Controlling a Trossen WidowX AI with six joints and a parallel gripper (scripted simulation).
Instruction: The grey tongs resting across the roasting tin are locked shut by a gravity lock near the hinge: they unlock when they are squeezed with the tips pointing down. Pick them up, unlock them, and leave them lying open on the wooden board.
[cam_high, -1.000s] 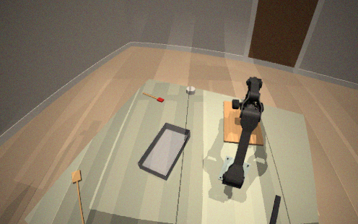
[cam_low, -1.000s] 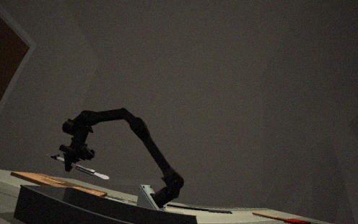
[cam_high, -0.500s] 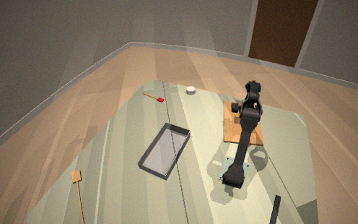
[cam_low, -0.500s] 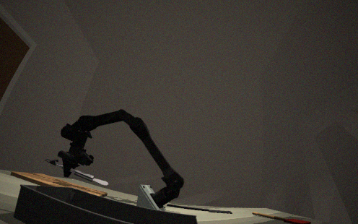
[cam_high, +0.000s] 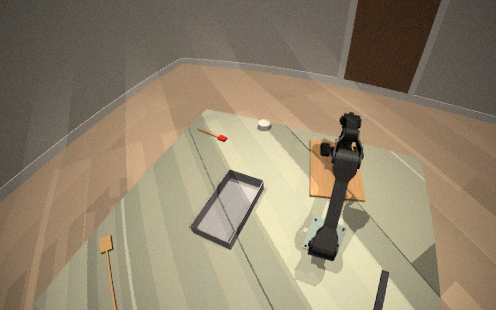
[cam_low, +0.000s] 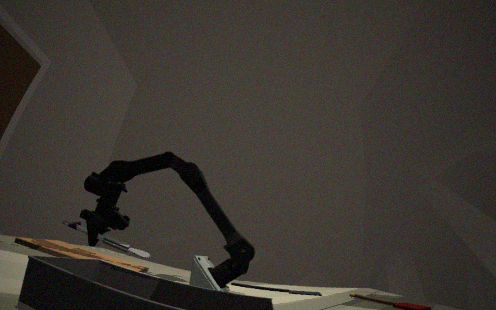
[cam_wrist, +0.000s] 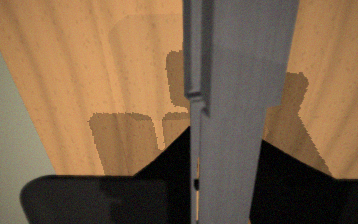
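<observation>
We see the grey tongs (cam_low: 112, 243) low in the left part of the exterior view, held nearly level just above the wooden board (cam_low: 75, 252), one end reaching right past the board's near edge and the other poking out to the left of the gripper (cam_low: 95, 235). The jaws are drawn in narrow and clamped on the tongs, with the black fingers reaching down almost to the board. In the wrist view the tongs (cam_wrist: 235, 100) fill the middle of the frame as a broad grey bar running top to bottom, with the board (cam_wrist: 90, 75) spread behind it and dark shadows of the gripper cast on the wood; we cannot tell from any view whether the tongs' arms are spread or still together. From the top view the arm (cam_high: 342, 190) stretches from its base plate up over the board (cam_high: 320, 182) in the right half of the frame, hiding the tongs. The roasting tin (cam_high: 228, 208) sits at centre frame on the pale green surface (cam_high: 165, 260), well apart from the board. A red spatula (cam_high: 213, 134) and a small white cup (cam_high: 264, 124) lie toward the upper middle, a wooden spatula (cam_high: 107, 267) at lower left, and a dark bar (cam_high: 381, 290) at lower right.
</observation>
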